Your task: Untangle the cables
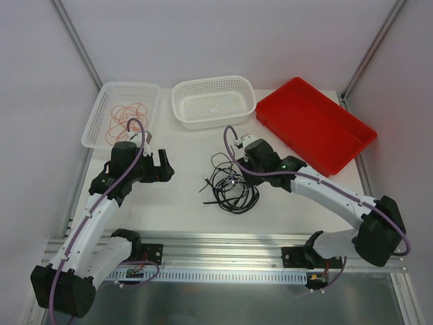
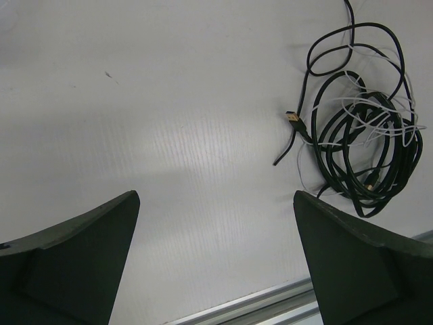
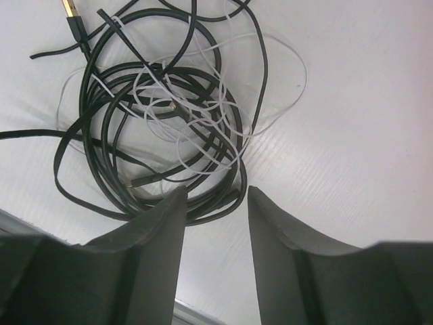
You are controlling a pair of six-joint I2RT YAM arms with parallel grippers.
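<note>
cables (image 1: 232,189) bunched | left end effector (image 2: 215,203) wide, table (image 2: 169,128) beneath | right end effector (image 3: 216,195) narrow, at bunch edge

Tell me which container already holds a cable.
The far-left white basket: a red-orange cable lies coiled in it. The middle basket and red tray hold none.

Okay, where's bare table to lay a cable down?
Free: the table between the left gripper and the cable tangle, and between the tangle and the near rail. Crowded: the back edge, slatted basket, mesh basket, red tray.
</note>
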